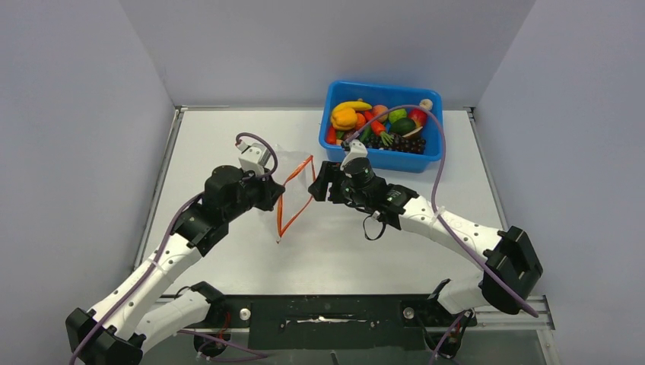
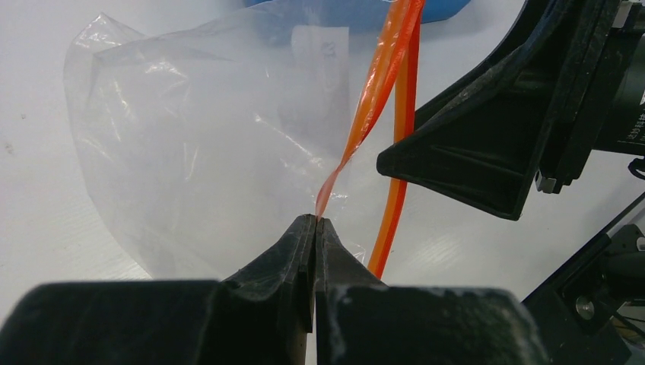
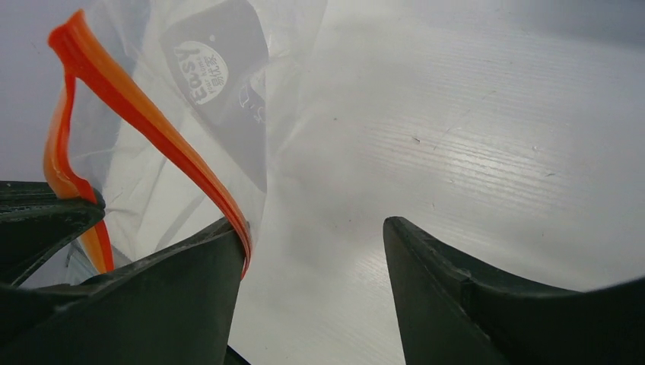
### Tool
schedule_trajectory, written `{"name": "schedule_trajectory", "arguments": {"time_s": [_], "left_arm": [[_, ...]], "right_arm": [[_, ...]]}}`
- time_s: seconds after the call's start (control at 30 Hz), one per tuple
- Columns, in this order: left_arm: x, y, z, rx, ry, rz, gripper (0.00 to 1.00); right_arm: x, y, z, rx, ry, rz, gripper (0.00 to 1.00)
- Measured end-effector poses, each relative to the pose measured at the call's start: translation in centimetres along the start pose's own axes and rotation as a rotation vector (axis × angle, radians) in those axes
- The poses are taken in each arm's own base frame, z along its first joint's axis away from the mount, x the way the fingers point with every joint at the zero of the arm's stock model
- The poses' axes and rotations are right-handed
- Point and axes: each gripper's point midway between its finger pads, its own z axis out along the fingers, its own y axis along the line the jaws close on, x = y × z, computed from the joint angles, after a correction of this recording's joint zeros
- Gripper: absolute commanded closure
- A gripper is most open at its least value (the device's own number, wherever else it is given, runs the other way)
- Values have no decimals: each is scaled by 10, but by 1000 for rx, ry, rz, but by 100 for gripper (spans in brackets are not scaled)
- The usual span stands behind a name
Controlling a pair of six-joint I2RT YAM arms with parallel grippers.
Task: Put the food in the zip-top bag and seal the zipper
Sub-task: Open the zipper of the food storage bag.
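The clear zip-top bag [image 2: 190, 152] is held up above the white table between my two grippers. Its mouth is pulled open, so the orange-red zipper [image 1: 281, 209] forms a diamond shape. My left gripper [image 2: 316, 219] is shut on one zipper strip and pinches it at the fingertips; in the top view it [image 1: 278, 192] is at the left of the mouth. My right gripper [image 3: 312, 228] is open, and the other zipper strip [image 3: 152, 129] rests against its left finger [image 3: 190, 293]. The food [image 1: 380, 122] is all in the blue bin, including a yellow-orange pepper [image 1: 346, 115] and a green fruit [image 1: 397, 115].
The blue bin [image 1: 384, 158] stands at the back right, just beyond my right gripper [image 1: 316, 182]. A purple cable [image 1: 433, 152] arcs over the bin. Grey walls close in the table on the left, back and right.
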Motion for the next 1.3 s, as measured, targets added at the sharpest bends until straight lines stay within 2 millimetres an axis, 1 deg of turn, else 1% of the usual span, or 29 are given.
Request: {"name": "schedule_trajectory", "arguments": {"time_s": [0.07,0.17,0.37,0.5,0.63,0.77,0.87,0.93,1.03,1.1,1.13,1.23,1.3], "left_arm": [[-2,-1,0,7,-8,1,100],[-3,-4,0,19,-12,1,100],[-6,-7,1,29,-25,-33,100],[-9,-9,4,34,-38,-54,100],[-7,-9,7,34,-31,-74,100],[-7,-11,8,44,-31,-92,100],[-7,-13,8,53,-32,-112,100],[-6,-13,8,53,-33,-125,100],[-7,-12,7,41,-41,-142,100],[-9,-6,6,13,-51,-146,100],[-9,-2,5,-8,-57,-148,100],[-9,12,4,-72,-64,-155,100],[-8,18,3,-97,-62,-156,100]], "right_arm": [[-4,3,-2,-2,-5,-7,26],[-6,2,-4,3,-9,-12,22],[-5,4,-5,-3,-3,-2,20],[-5,12,-5,-30,-3,16,17],[-7,19,-1,-56,-13,38,16],[-7,16,10,-33,-28,61,18],[-8,6,26,33,-49,63,18],[-9,-4,40,95,-69,61,21],[-3,-29,59,213,-89,58,32],[7,-48,66,293,-78,48,36],[11,-55,68,322,-73,43,36],[20,-73,66,404,-59,27,31],[19,-75,64,415,-63,23,27]]}}
